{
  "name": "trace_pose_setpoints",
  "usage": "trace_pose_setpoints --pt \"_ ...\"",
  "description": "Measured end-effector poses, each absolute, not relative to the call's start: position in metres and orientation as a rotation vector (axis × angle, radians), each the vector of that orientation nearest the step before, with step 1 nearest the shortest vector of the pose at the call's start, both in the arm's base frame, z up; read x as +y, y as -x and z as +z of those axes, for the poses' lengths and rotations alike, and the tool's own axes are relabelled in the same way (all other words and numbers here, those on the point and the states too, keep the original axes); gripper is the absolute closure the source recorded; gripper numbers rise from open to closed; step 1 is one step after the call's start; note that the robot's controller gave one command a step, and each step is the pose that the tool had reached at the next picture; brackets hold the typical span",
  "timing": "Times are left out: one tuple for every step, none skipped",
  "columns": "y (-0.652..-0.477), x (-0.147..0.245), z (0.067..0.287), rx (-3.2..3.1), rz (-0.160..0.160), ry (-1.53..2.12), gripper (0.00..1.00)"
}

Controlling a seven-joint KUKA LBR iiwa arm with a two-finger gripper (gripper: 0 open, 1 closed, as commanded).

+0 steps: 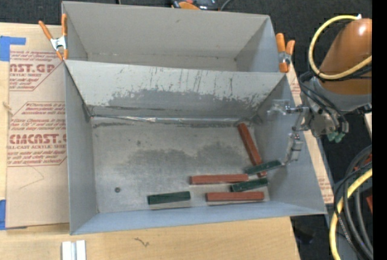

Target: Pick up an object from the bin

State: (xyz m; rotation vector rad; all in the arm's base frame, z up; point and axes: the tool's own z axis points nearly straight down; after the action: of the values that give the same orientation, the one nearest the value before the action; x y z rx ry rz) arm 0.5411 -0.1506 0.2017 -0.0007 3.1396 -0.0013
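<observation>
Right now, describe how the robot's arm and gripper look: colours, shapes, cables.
The arm has a rounded orange cover at its wrist. A yellow cable loops round that cover, and black cables run beneath it. The gripper is a slim piece of pale grey metal.

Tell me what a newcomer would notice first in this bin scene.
Flat red-brown bars and dark green bars lie clustered on the floor of the grey metal bin, toward its lower right in the view. The claw hangs by the bin's right wall, close to a tilted dark green bar.
</observation>
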Motion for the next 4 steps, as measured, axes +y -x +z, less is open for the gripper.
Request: trace_pose_setpoints --pt "-0.507 -0.116 0.070 3.148 0.003 -0.014 0.00" --pt "-0.487 -0.090 0.071 3.137 -0.001 0.085 0.00" --pt "-0.489 -0.113 0.071 3.119 -0.002 0.301 0.00" --pt "-0.490 -0.112 0.072 3.116 -0.004 0.302 1.00"
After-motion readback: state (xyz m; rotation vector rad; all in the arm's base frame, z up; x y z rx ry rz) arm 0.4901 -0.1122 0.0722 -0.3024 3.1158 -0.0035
